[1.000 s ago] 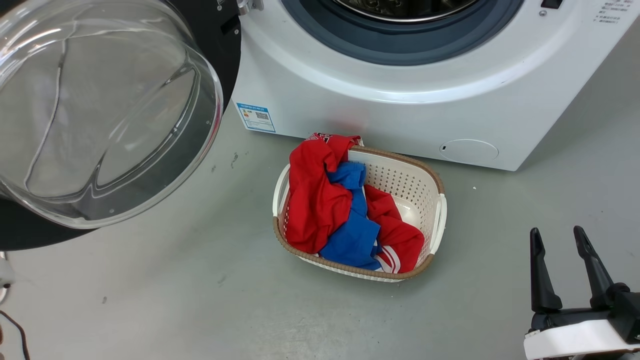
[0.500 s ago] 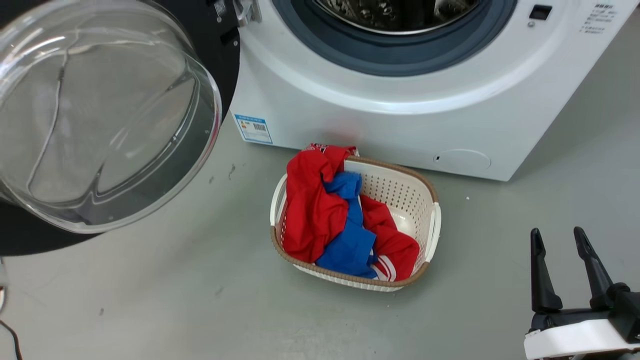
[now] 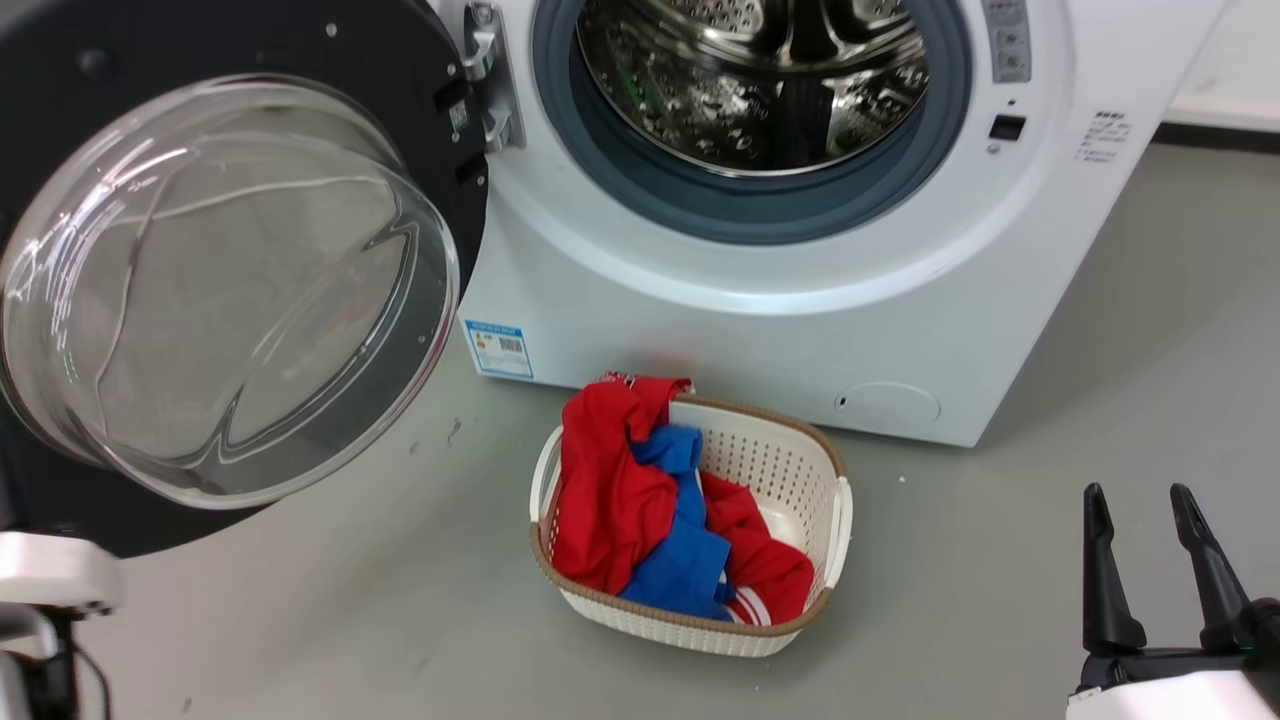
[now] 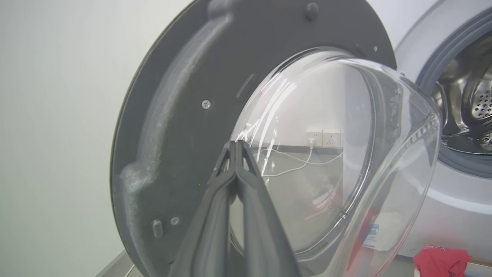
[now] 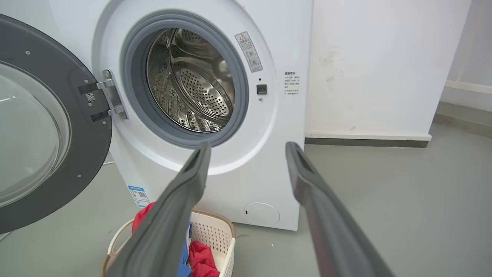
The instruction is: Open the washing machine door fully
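washing machine door (image 3: 230, 290) swung wide beside the washing machine (image 3: 760, 330), left gripper (image 4: 235, 145) jaws clenched empty, perhaps touching the door, right gripper (image 3: 1137, 492) jaws released

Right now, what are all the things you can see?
washer: 1, white, on the floor against the wall
door: 1, black rim with a clear glass bowl, swung open on the washer's left
hinge: 1, silver, between door and washer
gasket: 1, grey, around the round opening
drum: 1, shiny steel, inside the washer
sticker: 1, blue and white, low on the washer's front
basket: 1, cream with a brown rim, on the floor before the washer
clothes: a heap, red and blue, in the basket
floor: grey
wall: white, beside the washer
left gripper: 1, dark, shut, before the door
right gripper: 1, dark, open, low right of the basket
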`<state>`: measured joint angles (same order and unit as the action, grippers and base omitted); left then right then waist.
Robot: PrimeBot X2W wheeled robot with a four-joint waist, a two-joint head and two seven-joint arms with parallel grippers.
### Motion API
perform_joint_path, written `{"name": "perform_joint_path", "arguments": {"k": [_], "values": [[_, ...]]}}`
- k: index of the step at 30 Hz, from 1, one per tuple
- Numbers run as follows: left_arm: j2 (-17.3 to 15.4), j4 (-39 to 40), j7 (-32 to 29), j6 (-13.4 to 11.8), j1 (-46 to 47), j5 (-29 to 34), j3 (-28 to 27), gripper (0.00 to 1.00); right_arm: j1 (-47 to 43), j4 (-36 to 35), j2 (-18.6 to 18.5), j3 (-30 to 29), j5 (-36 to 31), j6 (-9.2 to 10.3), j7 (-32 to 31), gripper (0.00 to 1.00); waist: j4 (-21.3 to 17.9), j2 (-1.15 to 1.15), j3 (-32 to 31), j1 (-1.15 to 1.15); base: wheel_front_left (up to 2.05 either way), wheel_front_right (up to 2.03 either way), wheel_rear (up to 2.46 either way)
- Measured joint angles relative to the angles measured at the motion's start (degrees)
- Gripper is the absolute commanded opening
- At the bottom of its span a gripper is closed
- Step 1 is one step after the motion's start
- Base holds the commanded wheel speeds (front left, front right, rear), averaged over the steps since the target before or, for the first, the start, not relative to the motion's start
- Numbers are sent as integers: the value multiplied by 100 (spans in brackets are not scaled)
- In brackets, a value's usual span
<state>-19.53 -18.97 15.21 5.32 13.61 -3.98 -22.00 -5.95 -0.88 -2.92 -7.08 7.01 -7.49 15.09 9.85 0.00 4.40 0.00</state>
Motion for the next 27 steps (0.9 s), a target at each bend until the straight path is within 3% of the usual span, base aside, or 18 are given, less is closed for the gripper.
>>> {"name": "perform_joint_path", "arguments": {"k": [12,22,27], "values": [[813,1762,1,-85,-797,494,895,0,-237,-386,1,35,-198,-1,0,100,-254,0,-411,0,0,0,0],[1417,1886,1,-198,-1278,480,1556,0,-371,-461,0,26,-189,0,0,100,-598,0,-501,0,0,0,0],[1540,1696,1,-253,-1465,383,1870,0,-445,-459,1,24,-134,-1,0,100,-715,0,-512,0,0,0,0]]}}
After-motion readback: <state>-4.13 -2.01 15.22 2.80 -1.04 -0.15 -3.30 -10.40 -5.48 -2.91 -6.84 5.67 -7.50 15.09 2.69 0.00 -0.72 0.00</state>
